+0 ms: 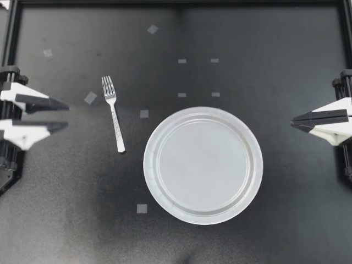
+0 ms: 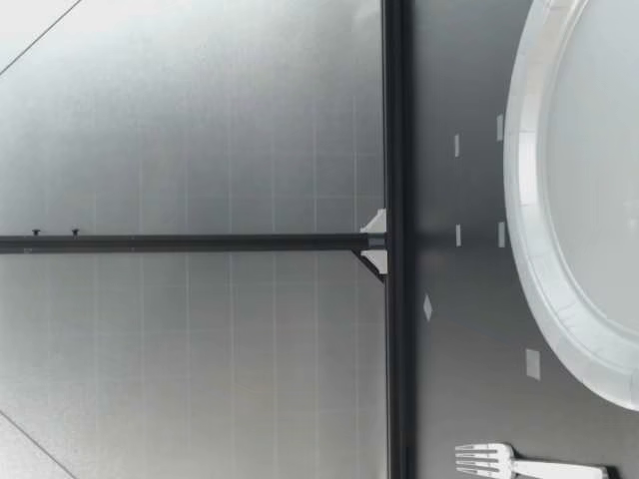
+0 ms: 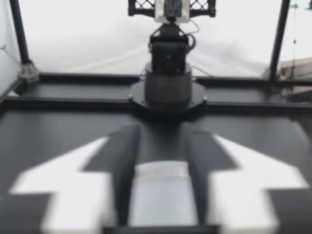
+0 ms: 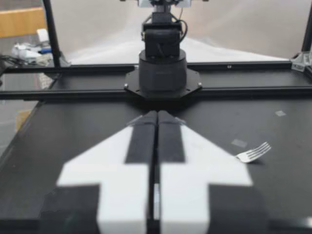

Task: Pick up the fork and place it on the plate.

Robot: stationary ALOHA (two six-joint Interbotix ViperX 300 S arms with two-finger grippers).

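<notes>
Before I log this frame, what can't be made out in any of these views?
- Right wrist view: only the tines of the fork show. My right gripper hides the handle.
- Low view: much of the plate is cut off by the view's edge, and neither gripper shows.
- Left wrist view: the fork is not visible, and my left gripper is blurred up close.

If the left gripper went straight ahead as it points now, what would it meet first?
Likely the right gripper, lying across the left gripper's line beyond the plate; the left gripper's height is unclear.
</notes>
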